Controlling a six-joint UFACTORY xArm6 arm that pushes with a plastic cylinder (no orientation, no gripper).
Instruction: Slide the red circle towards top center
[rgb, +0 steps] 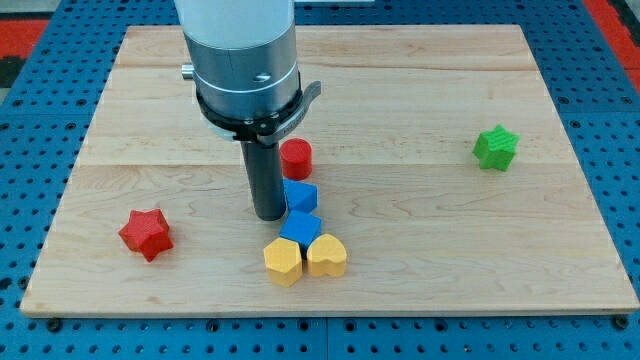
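The rod's tip (268, 214), gripping nothing, rests below-left of the red circle (296, 159), seemingly untouching; next, push it toward the view's top.

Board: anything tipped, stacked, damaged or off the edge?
Nothing stands out. Every block lies flat on the board. My tip sits left of the upper blue block, below-left of the red circle. The green star sits alone at right.
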